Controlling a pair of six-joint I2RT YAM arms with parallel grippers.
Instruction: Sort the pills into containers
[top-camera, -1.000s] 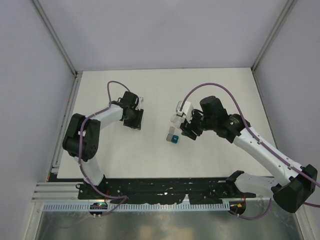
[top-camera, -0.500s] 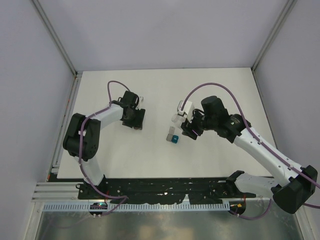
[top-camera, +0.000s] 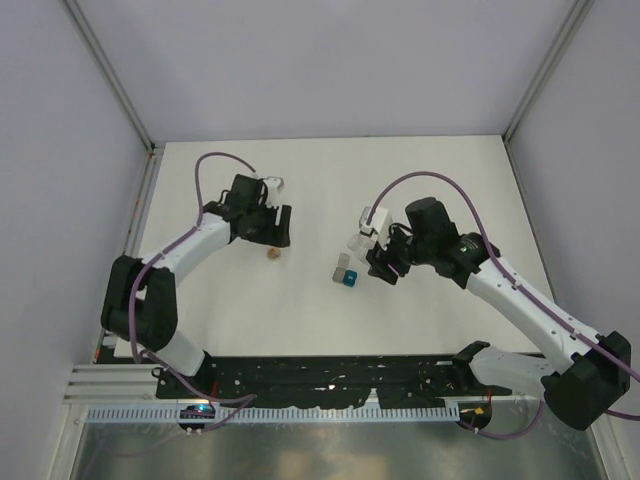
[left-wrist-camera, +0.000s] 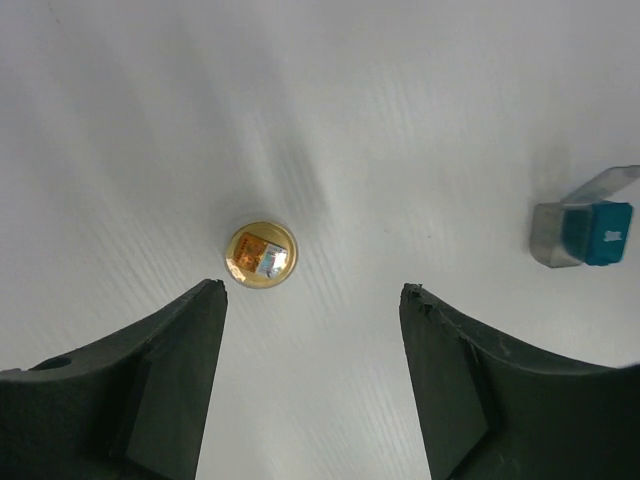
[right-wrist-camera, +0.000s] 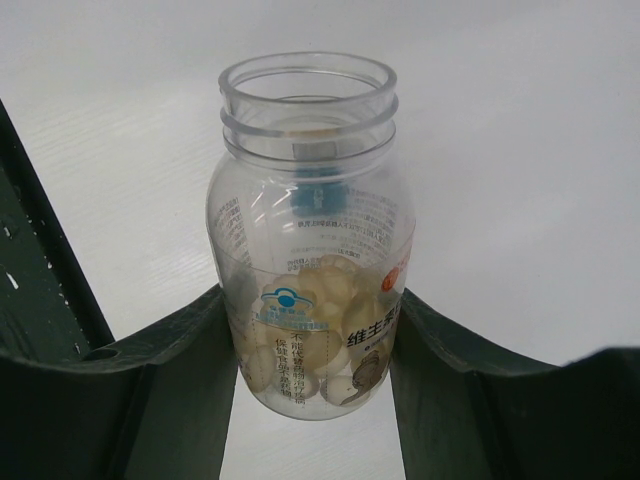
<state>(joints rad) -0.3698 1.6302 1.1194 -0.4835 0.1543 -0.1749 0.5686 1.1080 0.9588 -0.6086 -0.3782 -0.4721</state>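
Left wrist view finds the left gripper (left-wrist-camera: 312, 295) risen off the small amber-topped item (left-wrist-camera: 261, 254) it was crouched over a moment ago; its jaws stand apart, empty, and the item sits alone on the table (left-wrist-camera: 400, 110). The right gripper (right-wrist-camera: 310, 305) clamps the uncapped bottle (right-wrist-camera: 308, 200), pills (right-wrist-camera: 330, 285) inside, near the grey container (left-wrist-camera: 548, 238) and teal container (left-wrist-camera: 600, 232), which sit touching. Tipping pills out looks to be next

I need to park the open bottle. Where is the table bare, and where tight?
Bare: the far strip of the table, and the stretch between the cap and the grey box. Tight: around the grey box and teal box, where the right gripper holds the bottle, and by the cap near the open left gripper.
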